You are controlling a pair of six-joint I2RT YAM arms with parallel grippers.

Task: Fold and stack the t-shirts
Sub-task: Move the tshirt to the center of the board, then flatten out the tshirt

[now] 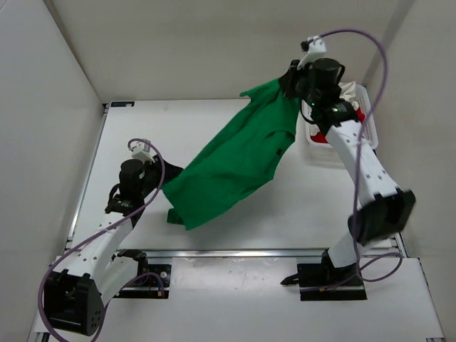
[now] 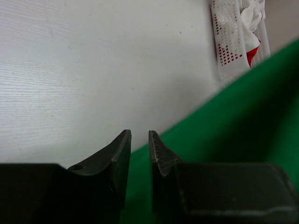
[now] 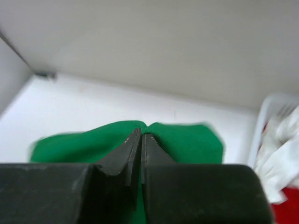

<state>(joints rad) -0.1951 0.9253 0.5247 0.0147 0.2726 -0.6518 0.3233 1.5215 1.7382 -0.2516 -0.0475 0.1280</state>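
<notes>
Right end effector [image 3: 141, 133] clamped on green t-shirt [image 1: 235, 164] beside basket [image 2: 229, 42]; left end effector [image 2: 139, 135] ajar, grip unclear. Likely spreading step; next, lay flat.

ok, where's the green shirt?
Top view: the green t-shirt hangs stretched across mid-table, its far-right corner pinched in the right gripper beside the white basket, its near-left edge by the left gripper.

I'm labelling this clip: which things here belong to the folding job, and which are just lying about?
Job: green shirt, white shirt, red shirt.
Lying about: basket, holding the white and red shirts.
</notes>
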